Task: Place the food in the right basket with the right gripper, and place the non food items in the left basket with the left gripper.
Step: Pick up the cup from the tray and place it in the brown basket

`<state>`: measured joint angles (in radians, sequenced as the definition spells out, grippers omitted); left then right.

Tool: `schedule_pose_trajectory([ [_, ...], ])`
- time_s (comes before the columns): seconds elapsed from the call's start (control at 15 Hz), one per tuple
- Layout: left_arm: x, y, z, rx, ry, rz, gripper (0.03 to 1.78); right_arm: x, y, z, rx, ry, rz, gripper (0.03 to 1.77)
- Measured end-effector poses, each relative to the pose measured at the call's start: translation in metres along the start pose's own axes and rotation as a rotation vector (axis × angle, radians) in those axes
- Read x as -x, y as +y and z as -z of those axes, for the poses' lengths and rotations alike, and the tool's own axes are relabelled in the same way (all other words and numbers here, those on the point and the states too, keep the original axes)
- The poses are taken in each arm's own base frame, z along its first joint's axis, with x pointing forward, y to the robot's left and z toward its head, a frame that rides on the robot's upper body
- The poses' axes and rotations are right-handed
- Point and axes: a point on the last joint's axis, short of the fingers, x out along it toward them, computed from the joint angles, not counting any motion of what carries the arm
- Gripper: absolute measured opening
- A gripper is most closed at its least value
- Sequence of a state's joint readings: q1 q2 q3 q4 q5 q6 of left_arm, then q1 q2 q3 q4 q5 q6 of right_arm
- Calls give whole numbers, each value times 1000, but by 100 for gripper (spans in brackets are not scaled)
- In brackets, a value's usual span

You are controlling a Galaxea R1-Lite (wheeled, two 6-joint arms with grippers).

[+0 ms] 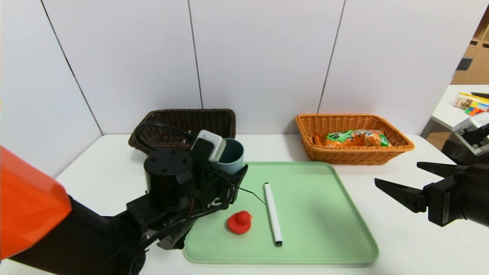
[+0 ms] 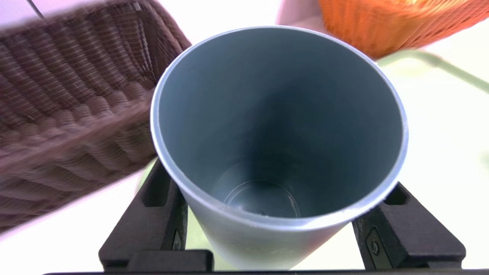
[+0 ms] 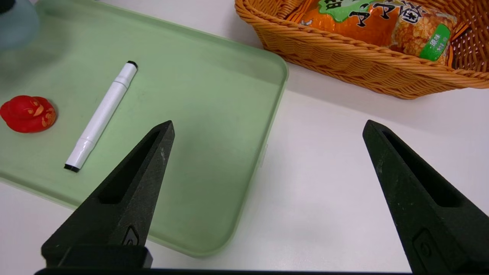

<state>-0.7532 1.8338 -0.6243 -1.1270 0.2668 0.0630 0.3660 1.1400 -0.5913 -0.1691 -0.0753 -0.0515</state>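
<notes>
Left gripper [image 2: 280, 233] jaws clamp the blue-grey cup [image 2: 279, 126] low on its wall; judged light, rigid, smooth, liable to slip. Right gripper [image 3: 267, 198] jaws gape wide, empty, near the table's right edge.

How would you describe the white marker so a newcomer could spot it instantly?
Find the green tray in the middle of the white table. On it, right of the red toy duck, lies the marker: the only long, thin white stick, black at the tips.

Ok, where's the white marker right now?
In the head view the white marker lies flat near the middle of the green tray, just right of the red duck, untouched by either gripper.
</notes>
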Motion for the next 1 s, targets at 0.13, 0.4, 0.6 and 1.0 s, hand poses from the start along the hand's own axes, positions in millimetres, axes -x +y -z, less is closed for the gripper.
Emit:
schedule_pose_trajectory([
  [0.13,11,8,-20,-20,-8,2,114,0,2,1,5,1,-10,170],
  [0.4,23,44,-64,-60,-69,-42,114,1,4,0,10,-2,-18,170],
  [0.6,25,77,-94,-60,-87,-77,114,1,5,1,10,-1,-20,170],
  [1.0,-3,125,-121,-60,-82,-156,114,3,5,1,10,-6,-21,170],
])
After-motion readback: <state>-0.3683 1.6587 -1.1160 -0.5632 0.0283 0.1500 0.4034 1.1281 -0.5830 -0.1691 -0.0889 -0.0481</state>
